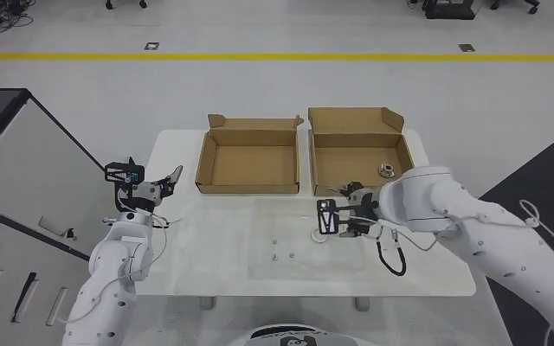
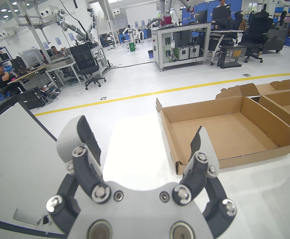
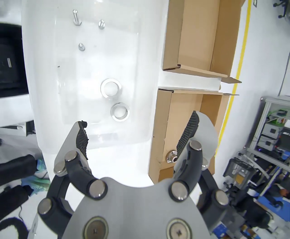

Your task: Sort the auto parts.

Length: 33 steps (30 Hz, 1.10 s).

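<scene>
Two metal rings (image 3: 111,87) (image 3: 120,111) lie on the white table just ahead of my right gripper (image 3: 138,120), which is open and holds nothing. Past them are three small bolts (image 3: 76,18) (image 3: 101,24) (image 3: 81,46). In the top view the right gripper (image 1: 326,218) hovers by a ring (image 1: 320,235), near the right cardboard box (image 1: 322,156). That box holds one metal hub (image 1: 387,168) (image 3: 171,156). My left gripper (image 2: 140,124) (image 1: 164,183) is open and bare at the table's left edge, beside the left cardboard box (image 2: 168,140) (image 1: 204,160), whose floor is bare.
The small parts lie on a clear sheet (image 3: 68,101) at the table's front middle (image 1: 286,264). The two boxes stand side by side along the far edge. A grey slanted panel (image 1: 43,147) stands left of the table.
</scene>
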Available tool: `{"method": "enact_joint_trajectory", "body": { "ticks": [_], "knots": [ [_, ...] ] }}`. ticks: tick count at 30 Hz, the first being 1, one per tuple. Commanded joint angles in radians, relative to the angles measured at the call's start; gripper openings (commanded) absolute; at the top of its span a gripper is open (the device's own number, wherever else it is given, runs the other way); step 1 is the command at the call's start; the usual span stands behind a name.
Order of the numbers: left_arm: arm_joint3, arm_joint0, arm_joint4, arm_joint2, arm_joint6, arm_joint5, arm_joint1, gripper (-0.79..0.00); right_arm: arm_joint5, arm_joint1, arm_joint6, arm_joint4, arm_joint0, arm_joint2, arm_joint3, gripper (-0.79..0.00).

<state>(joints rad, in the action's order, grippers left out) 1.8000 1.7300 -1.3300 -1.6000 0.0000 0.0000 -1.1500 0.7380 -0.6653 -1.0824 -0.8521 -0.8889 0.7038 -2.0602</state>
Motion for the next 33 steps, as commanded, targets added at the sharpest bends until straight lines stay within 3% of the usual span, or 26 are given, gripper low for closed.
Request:
{"method": "enact_joint_trajectory", "body": {
  "ticks": [1,6,16,25,29,33],
  "knots": [
    [0.0,0.0,0.0,0.0,0.0,0.0,0.0,0.0,-0.007,0.002,-0.007,0.004,0.062,-0.082,0.01,0.0],
    [0.0,0.0,0.0,0.0,0.0,0.0,0.0,0.0,-0.024,-0.017,-0.024,0.058,0.243,-0.278,0.059,0.0],
    [0.0,0.0,0.0,0.0,0.0,0.0,0.0,0.0,-0.007,-0.02,-0.002,0.044,0.229,-0.287,0.064,0.0],
    [0.0,0.0,0.0,0.0,0.0,0.0,0.0,0.0,0.026,-0.091,0.026,0.007,0.254,-0.379,0.15,0.0],
    [0.0,0.0,0.0,0.0,0.0,0.0,0.0,0.0,0.026,-0.125,0.026,0.013,0.276,-0.418,0.194,-0.111],
    [0.0,0.0,0.0,0.0,0.0,0.0,0.0,0.0,0.019,-0.158,0.019,0.019,0.29,-0.45,0.235,-0.163]
  ]
}}
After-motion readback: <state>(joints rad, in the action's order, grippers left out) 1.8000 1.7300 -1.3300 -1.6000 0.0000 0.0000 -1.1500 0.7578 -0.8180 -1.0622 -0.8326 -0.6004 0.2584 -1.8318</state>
